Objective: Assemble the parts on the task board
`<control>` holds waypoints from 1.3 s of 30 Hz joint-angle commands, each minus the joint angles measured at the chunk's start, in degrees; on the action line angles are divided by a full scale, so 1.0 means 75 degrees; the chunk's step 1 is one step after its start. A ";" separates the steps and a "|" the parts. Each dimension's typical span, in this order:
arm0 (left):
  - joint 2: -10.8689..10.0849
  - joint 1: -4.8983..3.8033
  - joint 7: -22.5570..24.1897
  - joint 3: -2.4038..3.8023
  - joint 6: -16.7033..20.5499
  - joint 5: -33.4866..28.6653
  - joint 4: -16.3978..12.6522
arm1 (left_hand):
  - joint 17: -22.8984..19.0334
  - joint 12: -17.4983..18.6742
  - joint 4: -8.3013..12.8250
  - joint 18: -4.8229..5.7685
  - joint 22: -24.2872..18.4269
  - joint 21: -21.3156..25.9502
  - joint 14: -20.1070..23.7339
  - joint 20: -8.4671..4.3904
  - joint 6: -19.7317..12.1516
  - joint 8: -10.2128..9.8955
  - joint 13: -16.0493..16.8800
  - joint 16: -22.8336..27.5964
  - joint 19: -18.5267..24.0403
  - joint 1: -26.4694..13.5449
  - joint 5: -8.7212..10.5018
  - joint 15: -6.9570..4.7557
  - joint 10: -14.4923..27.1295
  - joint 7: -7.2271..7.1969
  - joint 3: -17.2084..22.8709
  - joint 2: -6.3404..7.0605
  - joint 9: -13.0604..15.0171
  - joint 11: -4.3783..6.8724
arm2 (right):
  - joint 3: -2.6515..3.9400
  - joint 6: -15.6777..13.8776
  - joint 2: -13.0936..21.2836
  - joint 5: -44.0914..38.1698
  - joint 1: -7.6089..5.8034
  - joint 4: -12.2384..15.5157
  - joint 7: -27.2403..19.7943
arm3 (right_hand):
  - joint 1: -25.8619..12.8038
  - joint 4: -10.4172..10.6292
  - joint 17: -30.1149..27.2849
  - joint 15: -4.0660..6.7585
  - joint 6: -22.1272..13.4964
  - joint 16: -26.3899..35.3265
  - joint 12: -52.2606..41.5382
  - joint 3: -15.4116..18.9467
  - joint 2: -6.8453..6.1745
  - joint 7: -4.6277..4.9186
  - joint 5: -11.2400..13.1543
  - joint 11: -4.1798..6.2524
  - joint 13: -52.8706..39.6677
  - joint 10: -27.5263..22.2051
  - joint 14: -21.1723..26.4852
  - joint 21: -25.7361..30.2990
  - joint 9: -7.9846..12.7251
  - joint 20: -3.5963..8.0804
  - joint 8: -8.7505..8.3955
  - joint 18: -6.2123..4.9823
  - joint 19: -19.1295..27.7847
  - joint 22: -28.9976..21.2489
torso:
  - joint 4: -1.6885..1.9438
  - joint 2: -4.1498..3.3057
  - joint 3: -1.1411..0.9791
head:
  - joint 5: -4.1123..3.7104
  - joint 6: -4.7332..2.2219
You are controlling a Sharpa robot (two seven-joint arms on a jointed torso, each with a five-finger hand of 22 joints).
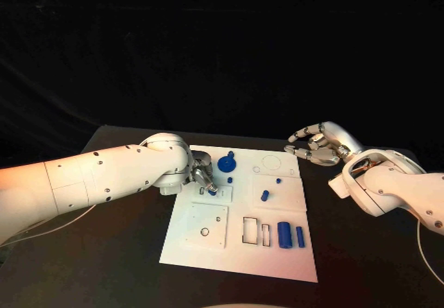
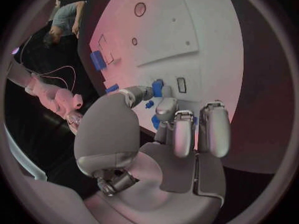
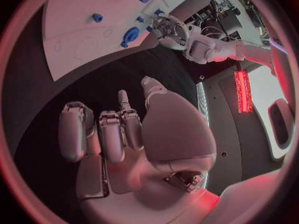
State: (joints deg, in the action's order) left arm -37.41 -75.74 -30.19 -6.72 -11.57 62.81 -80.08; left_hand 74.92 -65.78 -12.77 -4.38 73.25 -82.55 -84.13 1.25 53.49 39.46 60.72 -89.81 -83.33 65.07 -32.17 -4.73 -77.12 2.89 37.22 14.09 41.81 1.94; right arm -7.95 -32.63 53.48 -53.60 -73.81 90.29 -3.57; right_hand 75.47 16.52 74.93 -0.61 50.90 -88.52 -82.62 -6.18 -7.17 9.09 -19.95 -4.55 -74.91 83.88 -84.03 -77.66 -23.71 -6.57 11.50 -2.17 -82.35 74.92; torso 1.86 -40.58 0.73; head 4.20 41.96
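Blue part (image 2: pixel 157 88) upright, pinched

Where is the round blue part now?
In the head view, the round blue part sits at the task board's far end, just right of the left hand.

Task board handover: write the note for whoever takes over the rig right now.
Left hand: over the board's left part, pinching a small blue part at its fingertips.
Right hand: off the board's far right corner, above the black table, holding nothing, fingers curled but apart.
Task board: blue round part near the far edge, small blue peg mid-board, two blue bars near the right edge beside outlined slots.
Done: cannot tell which parts are seated.
Left: place the pinched part, then the loose ones.
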 commanded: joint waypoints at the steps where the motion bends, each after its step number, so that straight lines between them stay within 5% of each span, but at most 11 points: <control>1: 0.0062 0.0028 -0.0007 -0.0034 -0.0181 -0.0012 0.0006 | 0.2010 -0.0015 0.1327 0.0130 -0.0024 -0.0001 -0.0782 -0.0020 0.0020 0.0053 -0.0002 -0.0025 -0.0016 -0.0055 0.0035 -0.0065 -0.0057 -0.0078 0.1263 -0.0059 0.0026 0.0000 | 0.0000 0.0027 0.0001 -0.0052 0.0004 0.0013 0.0003 | -0.0058 -0.0005 0.1209 0.0074 -0.0038 0.0039 0.0032 0.0015 0.0019 -0.0019 -0.0047 0.0052 -0.1023 0.0003 -0.0619 0.0050 -0.0011 0.0060 0.0050 -0.0150 0.0002 0.0777 | 0.0009 0.0011 -0.0007 | -0.0028 0.0041; 39: 0.0204 0.0029 -0.0001 -0.0066 -0.0338 -0.0056 0.0120 | 0.2010 -0.0173 0.0592 0.0148 0.0060 -0.0011 -0.0782 -0.0111 0.0280 -0.0091 0.0260 -0.0025 -0.0066 -0.0590 0.0141 -0.0163 -0.0228 -0.0245 -0.0060 -0.0148 0.0058 0.0120 | 0.0000 0.0130 -0.0001 -0.0109 0.0006 -0.0002 0.0114 | -0.0132 0.0005 0.1159 0.0079 -0.0047 0.0058 0.0099 0.0039 0.0009 -0.0024 0.0101 0.0056 -0.0958 -0.0049 -0.0607 0.0105 -0.0011 0.0066 0.0089 -0.0162 0.0026 0.0747 | 0.0013 0.0005 0.0011 | -0.0130 -0.0044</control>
State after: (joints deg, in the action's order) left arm -36.24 -75.94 -30.46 -6.92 -12.09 62.79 -78.86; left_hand 74.91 -66.95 -8.27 -4.39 73.71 -82.55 -84.13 0.83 54.85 39.06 62.73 -89.81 -83.75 60.59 -31.46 -5.52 -78.55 1.44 37.16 13.57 42.30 2.77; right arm -7.95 -32.44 53.45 -53.75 -73.80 90.23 -2.93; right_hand 74.95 16.52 74.91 -0.40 50.90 -88.30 -82.08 -6.18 -7.10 9.08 -19.39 -4.30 -74.95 83.63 -83.82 -77.20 -23.70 -6.36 11.95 -3.05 -82.14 74.95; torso 1.90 -40.52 0.79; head 3.32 41.73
